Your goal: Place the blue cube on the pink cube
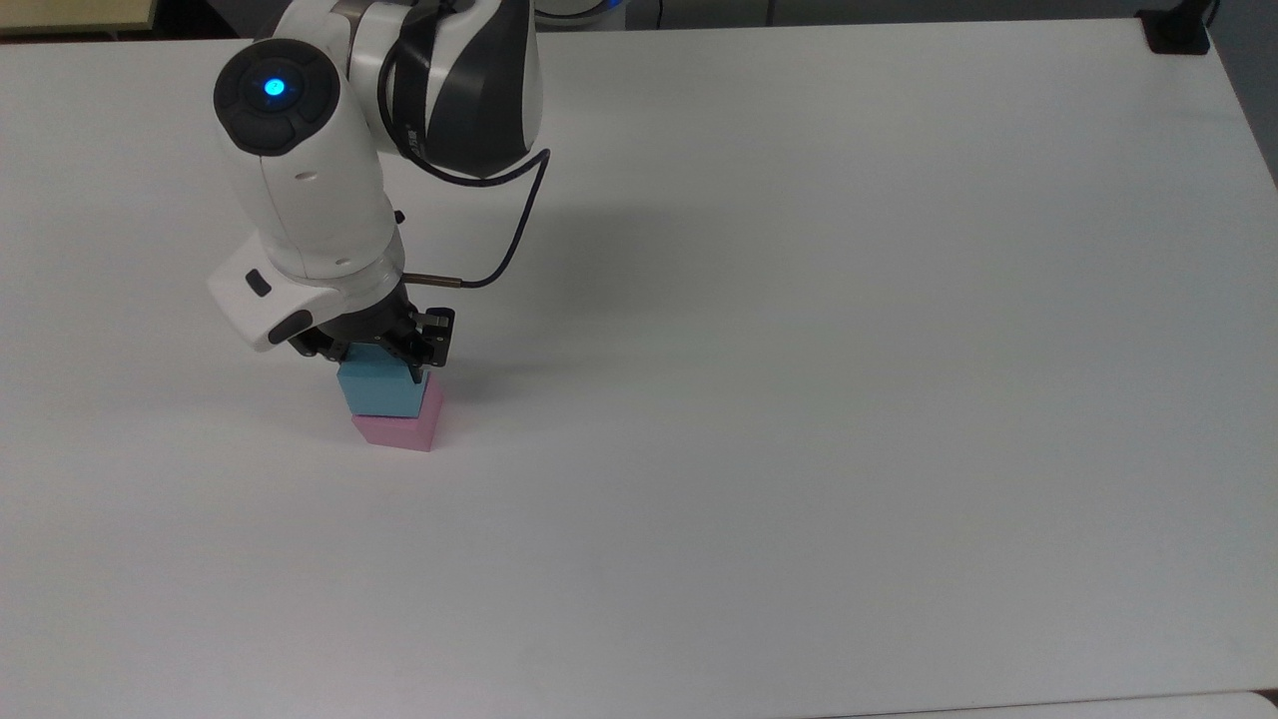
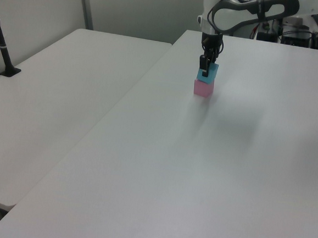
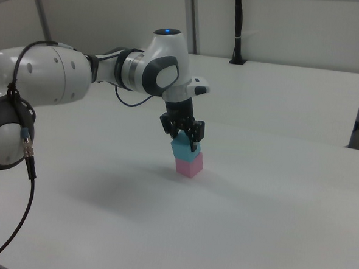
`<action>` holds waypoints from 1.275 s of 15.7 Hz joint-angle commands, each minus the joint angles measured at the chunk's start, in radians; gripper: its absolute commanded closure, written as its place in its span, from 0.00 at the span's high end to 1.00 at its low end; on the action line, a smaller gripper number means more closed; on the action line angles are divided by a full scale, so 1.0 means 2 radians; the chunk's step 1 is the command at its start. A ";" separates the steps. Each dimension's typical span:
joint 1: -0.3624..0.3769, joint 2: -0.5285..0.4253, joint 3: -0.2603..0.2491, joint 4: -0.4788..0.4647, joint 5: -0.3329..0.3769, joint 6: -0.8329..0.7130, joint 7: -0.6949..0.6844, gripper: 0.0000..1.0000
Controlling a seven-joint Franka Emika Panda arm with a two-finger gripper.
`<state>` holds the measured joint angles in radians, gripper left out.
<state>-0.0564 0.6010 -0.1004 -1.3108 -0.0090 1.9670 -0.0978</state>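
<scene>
The blue cube [image 1: 379,392] [image 2: 207,73] [image 3: 183,149] sits right on top of the pink cube [image 1: 404,431] [image 2: 203,88] [image 3: 189,166], and I cannot make out any gap between them. My gripper [image 1: 377,361] [image 2: 205,66] [image 3: 184,139] points straight down and is starting to open around the blue cube, with its black fingers against two opposite sides. In the top view the blue cube hides most of the pink cube's top. In the right view the blue cube sits turned a little on the pink one.
The stack stands on a wide white table [image 1: 799,399], toward the top view's left. A second white table [image 2: 56,100] adjoins it on the left view's left, with a black post [image 2: 2,46] on it. A black mount [image 1: 1178,35] sits at the top view's far right corner.
</scene>
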 commanded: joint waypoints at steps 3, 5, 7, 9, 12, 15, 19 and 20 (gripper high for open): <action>0.006 -0.002 -0.003 0.001 0.010 0.001 0.008 1.00; 0.005 -0.023 -0.004 0.000 0.011 -0.002 0.014 1.00; 0.007 -0.075 -0.004 -0.030 0.006 -0.012 0.020 1.00; 0.007 -0.153 -0.003 -0.092 0.004 -0.024 0.023 1.00; 0.006 -0.250 0.003 -0.153 0.004 -0.084 0.023 1.00; 0.008 -0.321 0.022 -0.182 0.004 -0.159 0.024 1.00; 0.006 -0.331 0.034 -0.190 0.004 -0.178 0.047 1.00; 0.005 -0.330 0.034 -0.188 0.003 -0.177 0.051 1.00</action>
<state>-0.0485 -0.0495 -0.0309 -1.6487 -0.0084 1.5985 -0.0430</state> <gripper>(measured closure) 0.000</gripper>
